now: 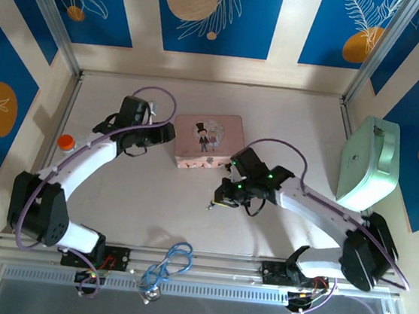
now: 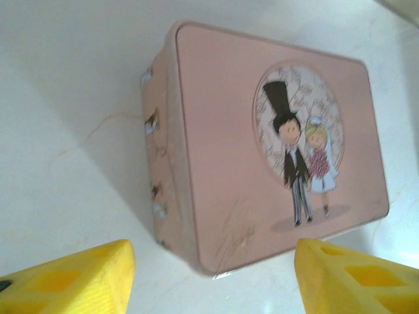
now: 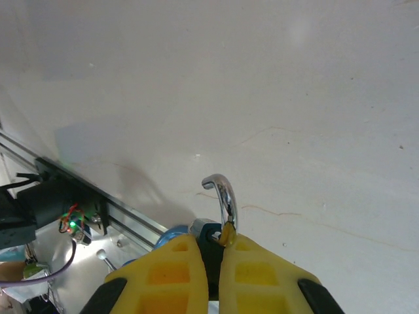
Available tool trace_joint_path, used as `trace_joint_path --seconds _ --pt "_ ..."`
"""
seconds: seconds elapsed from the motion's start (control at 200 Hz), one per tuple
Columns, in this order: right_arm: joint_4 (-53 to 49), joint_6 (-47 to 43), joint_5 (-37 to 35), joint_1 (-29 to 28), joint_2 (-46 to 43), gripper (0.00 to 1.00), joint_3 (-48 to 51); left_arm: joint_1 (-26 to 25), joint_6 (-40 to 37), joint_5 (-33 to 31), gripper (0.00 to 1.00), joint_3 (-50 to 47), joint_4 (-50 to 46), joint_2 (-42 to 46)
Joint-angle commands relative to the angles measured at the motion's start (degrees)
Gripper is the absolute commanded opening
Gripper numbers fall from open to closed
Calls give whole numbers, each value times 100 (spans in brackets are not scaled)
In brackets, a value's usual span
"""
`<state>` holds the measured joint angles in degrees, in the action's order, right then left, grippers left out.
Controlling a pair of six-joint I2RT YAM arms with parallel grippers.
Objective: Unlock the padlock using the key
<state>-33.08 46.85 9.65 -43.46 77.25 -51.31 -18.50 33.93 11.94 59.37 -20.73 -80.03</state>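
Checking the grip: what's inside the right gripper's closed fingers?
The padlock, its silvery shackle poking out above the right gripper. The shut yellow fingers cover most of its body.

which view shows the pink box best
The left wrist view: the box is close up, with its lid picture and one side plain to see. The top view shows most of it, but small and far off.

White arms (image 1: pixel 92 160), blk joints (image 1: pixel 37 209), yellow jaws

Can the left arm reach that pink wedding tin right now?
Probably yes. The left gripper stands open, pointed at the pink tin, with just bare table between them.
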Motion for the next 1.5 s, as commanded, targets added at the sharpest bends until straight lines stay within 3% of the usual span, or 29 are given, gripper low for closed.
trace_joint_path --seconds 0.0,0.375,1.005,1.266,1.496 --pt "-46 -299 444 -81 578 0 -318 -7 -133 69 62 -473 -269 254" --pt "20 -628 926 -303 1968 0 -1158 -64 66 715 62 -1240 -151 1122" --pt "-243 -1230 1417 88 2397 0 -1397 -216 263 844 62 -1644 45 1385" --pt "-232 -1126 1179 41 2664 2 -1509 -259 263 818 61 -1675 113 1319" --pt "-374 -987 524 -30 2796 8 -1506 -259 215 789 61 -1666 65 1332"
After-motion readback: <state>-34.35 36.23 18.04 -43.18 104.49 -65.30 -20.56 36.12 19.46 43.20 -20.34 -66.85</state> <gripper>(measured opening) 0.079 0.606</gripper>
